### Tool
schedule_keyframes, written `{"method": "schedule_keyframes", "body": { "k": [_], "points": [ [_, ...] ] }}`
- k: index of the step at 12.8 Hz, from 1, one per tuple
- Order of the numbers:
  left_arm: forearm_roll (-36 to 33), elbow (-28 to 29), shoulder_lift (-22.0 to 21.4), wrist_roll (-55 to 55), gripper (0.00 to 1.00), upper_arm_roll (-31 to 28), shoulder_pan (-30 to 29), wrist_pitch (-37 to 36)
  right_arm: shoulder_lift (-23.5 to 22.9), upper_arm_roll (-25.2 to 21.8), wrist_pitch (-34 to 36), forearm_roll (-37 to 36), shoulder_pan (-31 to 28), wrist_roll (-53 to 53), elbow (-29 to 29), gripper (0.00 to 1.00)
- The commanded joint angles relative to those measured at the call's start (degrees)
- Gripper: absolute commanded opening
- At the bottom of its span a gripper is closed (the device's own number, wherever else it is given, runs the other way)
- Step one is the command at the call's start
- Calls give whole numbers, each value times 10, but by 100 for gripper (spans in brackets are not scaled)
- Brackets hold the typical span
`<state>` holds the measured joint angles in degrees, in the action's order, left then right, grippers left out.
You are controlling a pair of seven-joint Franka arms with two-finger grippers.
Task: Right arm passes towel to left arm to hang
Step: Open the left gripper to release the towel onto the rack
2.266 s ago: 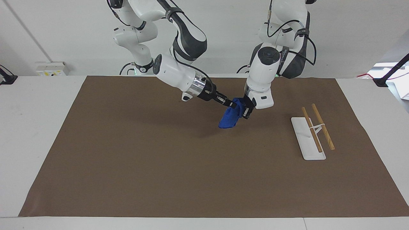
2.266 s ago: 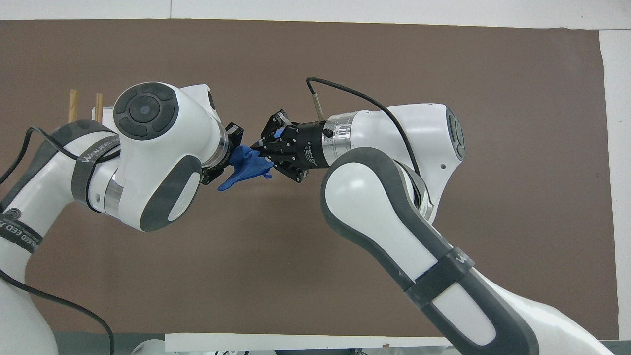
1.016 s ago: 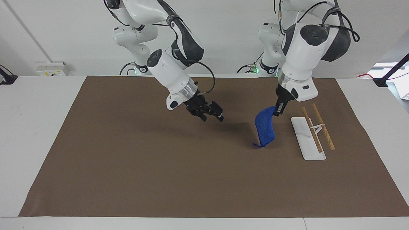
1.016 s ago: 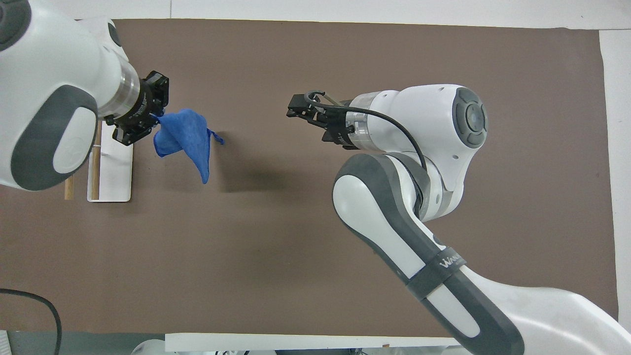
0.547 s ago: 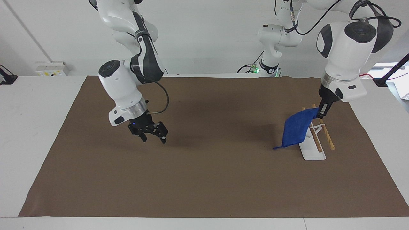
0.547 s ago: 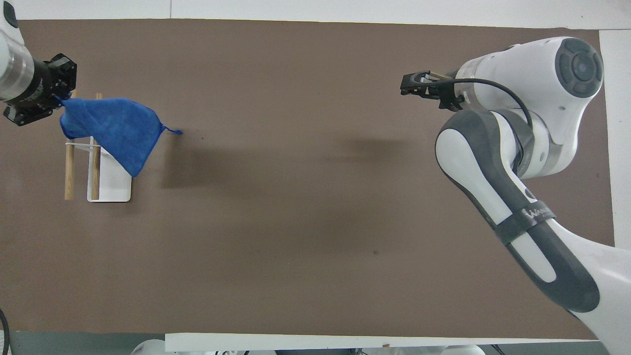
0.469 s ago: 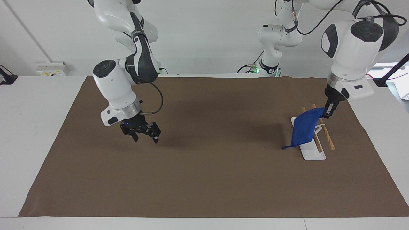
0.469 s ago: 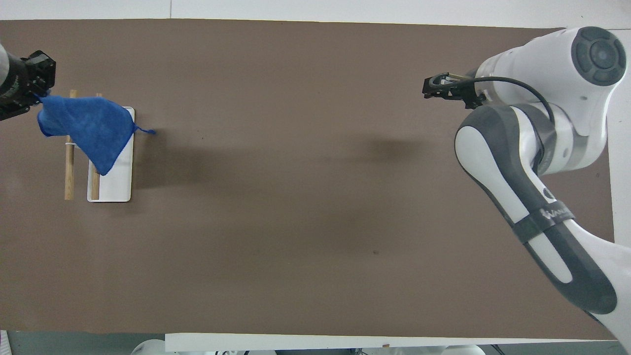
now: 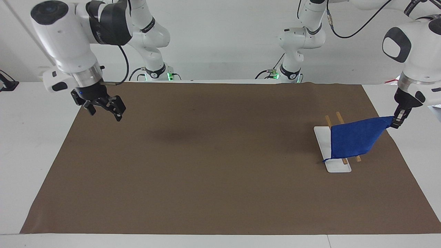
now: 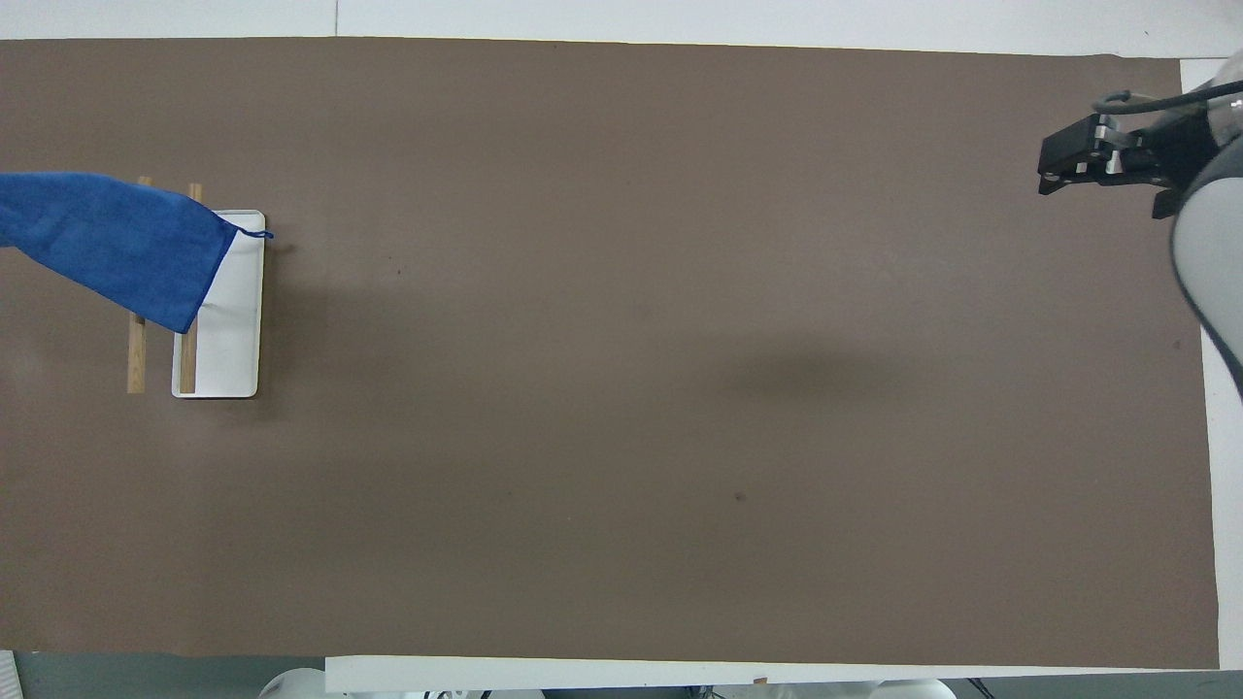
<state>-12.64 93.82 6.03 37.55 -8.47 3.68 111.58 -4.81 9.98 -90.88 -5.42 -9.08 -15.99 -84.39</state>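
The blue towel [image 9: 355, 139] is stretched flat over the two wooden bars [image 9: 339, 115] of a small rack with a white base [image 9: 337, 167]. My left gripper [image 9: 396, 122] is shut on the towel's upper corner, over the mat's edge at the left arm's end. The towel's loop corner hangs over the base. In the overhead view the towel [image 10: 107, 243] covers part of the bars [image 10: 136, 359]; the left gripper is out of that view. My right gripper [image 9: 105, 112] is open and empty, raised over the mat's edge at the right arm's end; it also shows in the overhead view [image 10: 1058, 170].
A brown mat [image 9: 213, 165] covers most of the white table [image 9: 31, 137]. A black clamp stand [image 9: 417, 82] stands off the mat near the left arm's end.
The left gripper carried the towel from beside the rack to across its bars and out past them. The right arm swung away, open, to its own end of the table and rose.
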Motion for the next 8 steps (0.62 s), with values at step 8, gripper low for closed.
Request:
{"method": "schedule_keyframes", "body": {
  "k": [8],
  "points": [
    [-10, 236, -97, -19, 0, 7, -25, 160, 58, -8, 105, 2, -28, 119, -23, 100]
  ]
}}
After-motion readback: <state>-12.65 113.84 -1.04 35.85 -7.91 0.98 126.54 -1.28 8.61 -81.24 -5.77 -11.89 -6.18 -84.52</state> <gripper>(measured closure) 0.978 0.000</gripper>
